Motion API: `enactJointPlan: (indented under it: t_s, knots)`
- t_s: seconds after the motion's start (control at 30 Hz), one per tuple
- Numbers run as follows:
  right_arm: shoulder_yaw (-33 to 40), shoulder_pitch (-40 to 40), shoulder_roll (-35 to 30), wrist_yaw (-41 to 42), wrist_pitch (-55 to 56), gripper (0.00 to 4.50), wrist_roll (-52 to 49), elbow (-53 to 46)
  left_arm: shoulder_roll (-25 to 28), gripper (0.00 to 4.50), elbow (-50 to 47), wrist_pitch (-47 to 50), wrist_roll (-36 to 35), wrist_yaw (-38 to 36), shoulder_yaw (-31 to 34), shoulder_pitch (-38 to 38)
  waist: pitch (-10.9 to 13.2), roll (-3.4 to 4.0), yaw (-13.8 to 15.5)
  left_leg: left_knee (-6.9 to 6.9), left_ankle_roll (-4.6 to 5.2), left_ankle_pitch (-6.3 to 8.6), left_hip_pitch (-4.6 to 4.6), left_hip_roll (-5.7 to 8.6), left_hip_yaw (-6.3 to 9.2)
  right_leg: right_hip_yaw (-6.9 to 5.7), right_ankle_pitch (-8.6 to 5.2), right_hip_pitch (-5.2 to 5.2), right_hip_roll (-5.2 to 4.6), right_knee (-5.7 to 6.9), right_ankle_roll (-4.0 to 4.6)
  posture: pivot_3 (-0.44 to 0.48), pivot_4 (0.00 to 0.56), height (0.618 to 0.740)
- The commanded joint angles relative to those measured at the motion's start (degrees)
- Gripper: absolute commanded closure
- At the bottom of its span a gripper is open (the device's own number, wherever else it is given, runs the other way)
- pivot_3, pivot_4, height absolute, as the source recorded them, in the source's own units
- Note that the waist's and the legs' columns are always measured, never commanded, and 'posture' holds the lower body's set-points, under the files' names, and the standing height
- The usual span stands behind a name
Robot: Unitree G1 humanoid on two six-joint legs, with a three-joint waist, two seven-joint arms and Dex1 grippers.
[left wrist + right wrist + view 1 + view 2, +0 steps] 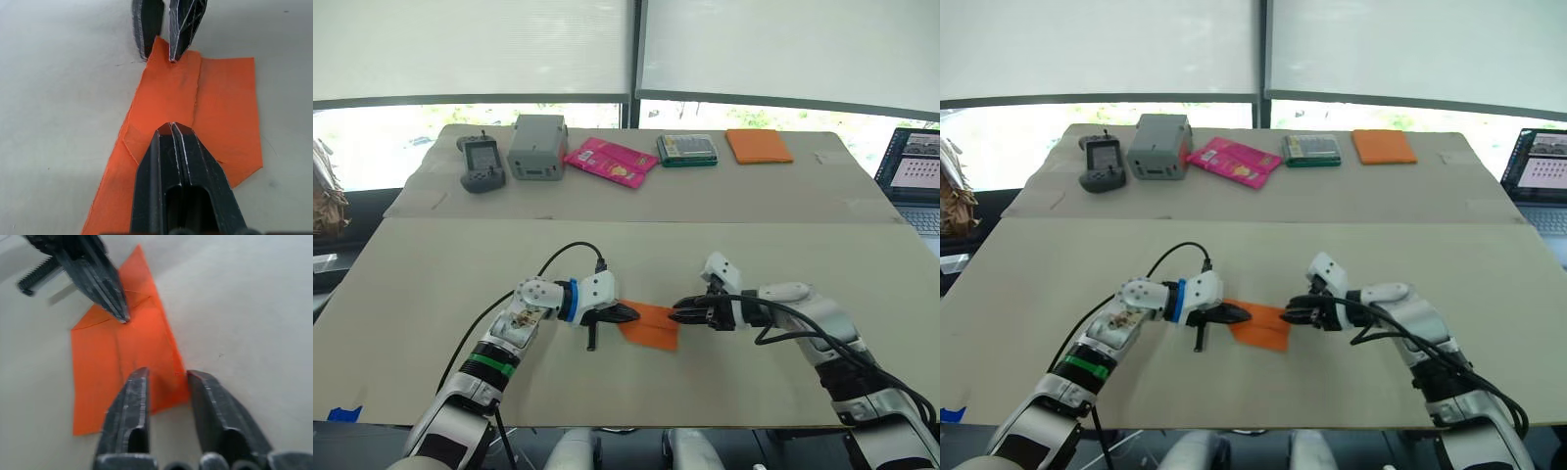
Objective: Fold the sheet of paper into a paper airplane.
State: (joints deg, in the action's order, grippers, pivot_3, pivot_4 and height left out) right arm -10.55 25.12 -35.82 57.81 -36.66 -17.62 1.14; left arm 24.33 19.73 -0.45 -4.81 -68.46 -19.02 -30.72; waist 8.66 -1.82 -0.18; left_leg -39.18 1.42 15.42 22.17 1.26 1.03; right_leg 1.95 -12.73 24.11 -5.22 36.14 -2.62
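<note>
Left wrist view: the left gripper [172,128] has its two black fingers pressed together, tips resting on top of the sheet of paper [215,107] and seemingly pinning it, not pinching it.
Right gripper: the right gripper [164,377] stands slightly parted, straddling the sheet's far right corner without visibly clamping it.
Sheet position: in the left eye view the orange sheet [651,324] lies flat on the near table [431,284], between the two grippers and touching both.
Direction: it lies at about 3 o'clock from the left gripper [628,314] and 9 o'clock from the right gripper [677,313]; neither is clearly nearer.
Long axis: partly folded with layered flaps, running roughly 10 to 4 o'clock.
Pointing: a narrowed corner points toward the left gripper.
Judgement: the next crease likely depends on the left tip holding the fold line down.
</note>
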Motion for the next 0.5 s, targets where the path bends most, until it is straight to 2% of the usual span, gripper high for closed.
enactJointPlan:
  t_s: [0.03,0.13,0.27,0.4,0.5]
  knots:
    - [8.71,-2.58,-0.19,-3.32,1.32,1.87,-4.06,-9.03,-0.13,4.5,0.69,2.48,0.73,1.47,0.15,1.13,0.0,0.0,0.14,0.0,0.0,0.0,0.02,0.0,0.01,0.0,0.0,0.02,0.0,0.0,0.0,0.0,0.15,0.74]
    - [11.85,-6.29,2.38,-6.48,0.94,1.87,-7.37,-17.44,-0.38,4.5,-0.52,4.57,-0.23,2.57,1.28,1.59,-0.01,0.01,-0.01,0.0,0.0,0.0,0.03,-0.06,0.02,0.01,0.0,0.04,0.04,0.02,0.0,0.0,0.15,0.74]
    - [6.21,-11.42,5.14,-10.72,3.09,3.16,-3.88,-26.12,-0.11,4.5,-0.88,6.27,-0.62,3.21,1.88,1.96,-0.01,0.01,-0.23,0.01,0.0,0.0,0.01,-0.12,0.06,-0.01,0.0,0.03,0.1,0.04,0.0,0.0,0.15,0.74]
    - [0.89,-13.38,7.2,-15.45,4.28,4.47,1.12,-26.12,0.94,4.5,-1.99,7.14,-0.79,2.29,1.35,3.01,-0.01,0.01,-0.47,0.01,0.0,0.0,0.0,-0.07,0.04,0.01,0.0,0.01,0.07,0.03,0.0,0.0,0.15,0.74]
    - [-2.55,-13.86,8.37,-18.01,5.84,4.47,4.95,-23.44,1.83,4.5,-4.17,7.9,-0.99,1.04,0.45,4.5,-0.01,0.02,-0.5,0.01,0.0,0.0,-0.02,-0.07,0.03,0.01,-0.01,0.02,0.08,0.03,0.0,0.0,0.15,0.74]
